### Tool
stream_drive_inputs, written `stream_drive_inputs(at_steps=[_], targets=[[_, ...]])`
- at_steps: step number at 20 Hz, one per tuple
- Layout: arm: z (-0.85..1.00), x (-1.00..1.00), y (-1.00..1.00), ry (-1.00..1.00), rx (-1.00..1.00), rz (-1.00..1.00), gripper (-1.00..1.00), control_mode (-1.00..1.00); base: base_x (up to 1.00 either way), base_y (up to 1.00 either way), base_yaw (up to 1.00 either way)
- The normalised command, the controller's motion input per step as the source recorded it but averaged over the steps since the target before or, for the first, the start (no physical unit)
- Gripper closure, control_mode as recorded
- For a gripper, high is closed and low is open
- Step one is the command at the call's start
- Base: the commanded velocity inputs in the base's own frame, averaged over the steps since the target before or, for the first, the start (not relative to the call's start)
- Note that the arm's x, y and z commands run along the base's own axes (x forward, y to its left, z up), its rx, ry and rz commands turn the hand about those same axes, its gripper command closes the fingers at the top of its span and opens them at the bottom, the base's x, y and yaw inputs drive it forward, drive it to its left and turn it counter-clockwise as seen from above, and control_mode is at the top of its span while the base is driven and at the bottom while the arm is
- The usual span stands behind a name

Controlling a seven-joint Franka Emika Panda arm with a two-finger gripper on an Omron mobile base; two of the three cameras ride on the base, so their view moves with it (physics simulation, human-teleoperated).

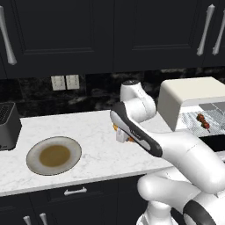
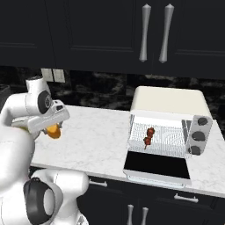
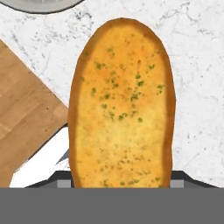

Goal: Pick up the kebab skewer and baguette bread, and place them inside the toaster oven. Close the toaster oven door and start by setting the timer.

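Gripper (image 1: 121, 134): jaws closed on the baguette bread (image 3: 121, 105), carried above the marble counter (image 2: 101, 136). Plate (image 1: 53, 155): on the counter left of the arm, holding no food. Toaster oven (image 2: 169, 105): at the right, toaster oven door (image 2: 156, 166) folded down. Kebab skewer (image 2: 149, 136): lying on the oven's wire rack. Dark toaster (image 1: 8, 125): far left.

We see even, soft rendered light with no clear source. The pale worktop (image 1: 96, 145) reads bright, the cabinets (image 1: 57, 35) above nearly black. Shadows are faint; a soft sheen lies on the arm (image 1: 189, 154). Edges look coarse and pixelated, and the baguette bread (image 3: 122, 105) looks slightly soft close up.
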Motion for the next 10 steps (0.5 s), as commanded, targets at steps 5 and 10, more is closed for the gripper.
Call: stream_drive_inputs(at_steps=[5, 10], targets=[[0.26, -0.25, -1.00, 0.00, 0.00, -0.29, 1.00, -1.00, 0.00, 0.00, 0.00], [0.20, -0.07, -1.00, 0.02, 0.00, -0.30, 1.00, -1.00, 0.00, 0.00, 0.00]])
